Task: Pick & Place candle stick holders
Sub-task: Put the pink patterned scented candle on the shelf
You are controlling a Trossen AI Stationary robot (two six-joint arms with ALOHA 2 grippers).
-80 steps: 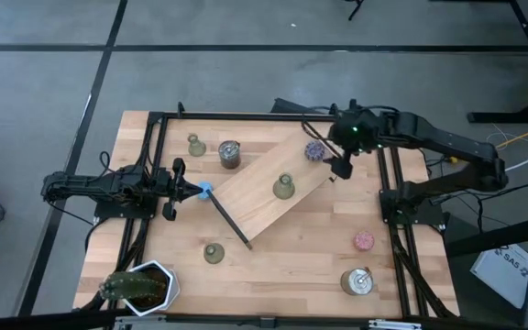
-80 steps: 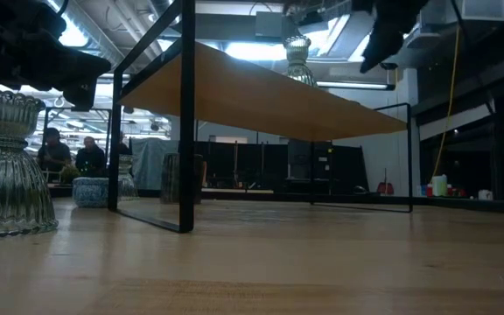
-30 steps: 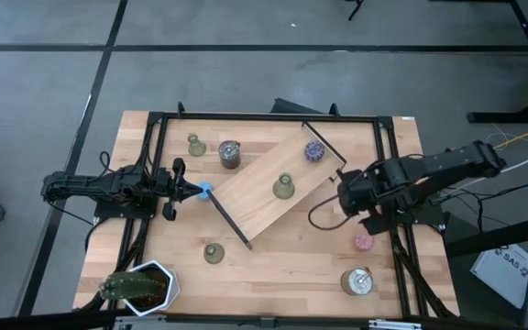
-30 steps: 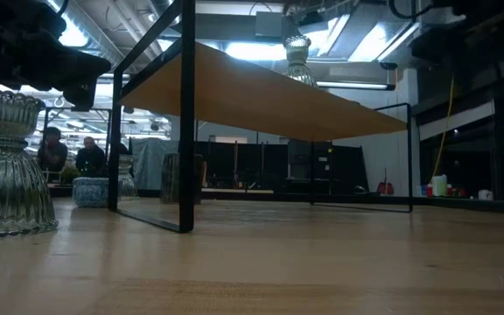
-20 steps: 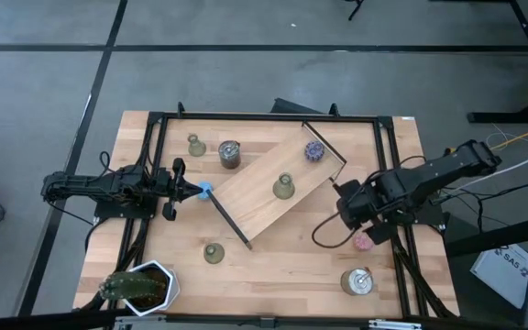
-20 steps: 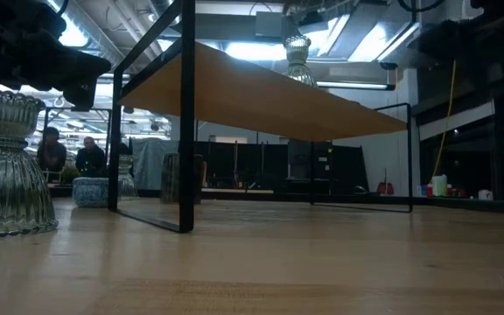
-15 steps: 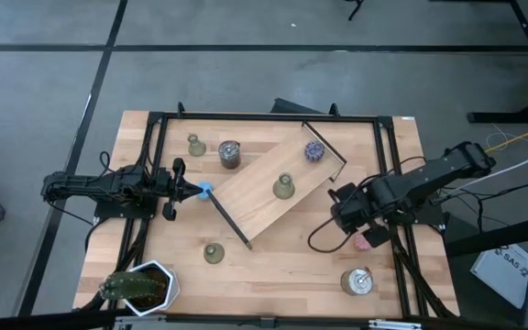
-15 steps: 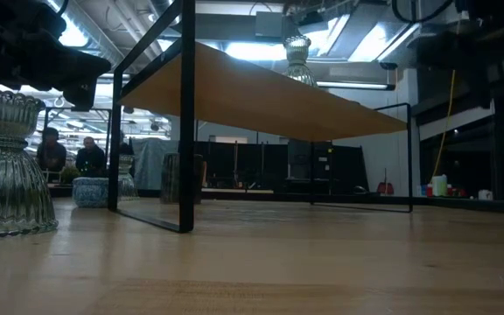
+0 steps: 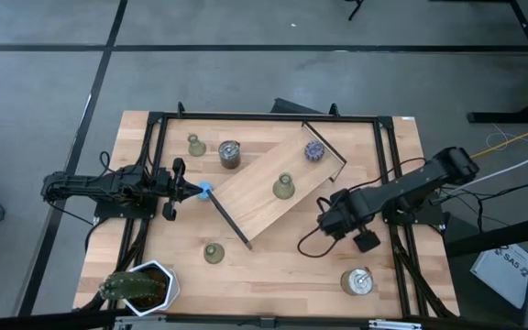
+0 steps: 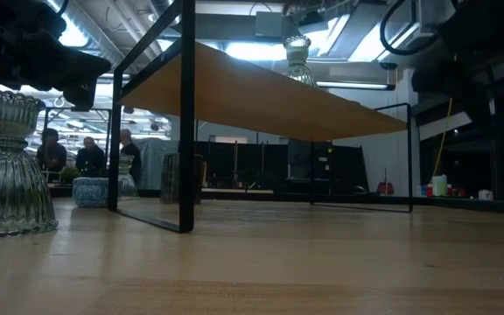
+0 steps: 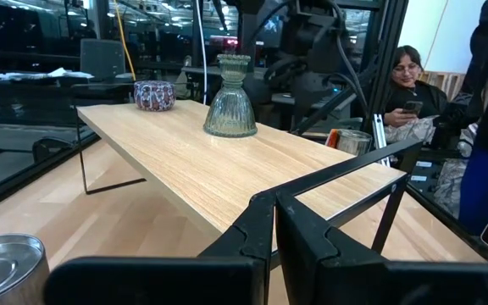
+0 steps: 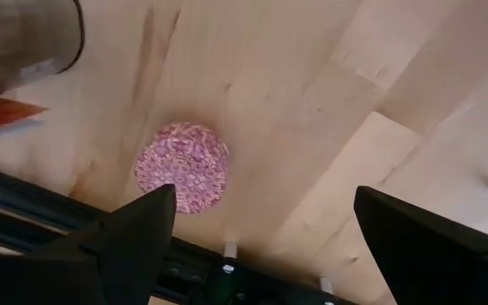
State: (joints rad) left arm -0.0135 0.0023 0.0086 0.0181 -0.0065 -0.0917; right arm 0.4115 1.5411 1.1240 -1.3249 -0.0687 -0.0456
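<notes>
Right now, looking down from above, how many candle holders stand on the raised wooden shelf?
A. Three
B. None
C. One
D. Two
C. Only one candle holder stands on the raised shelf, near the purple puck; the other two stand on the table itself.

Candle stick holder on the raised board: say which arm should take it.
Right, probably. The right gripper is open, over the table beside the board, and that arm is nearest the holder. The left gripper waits at the board's far corner.
</notes>
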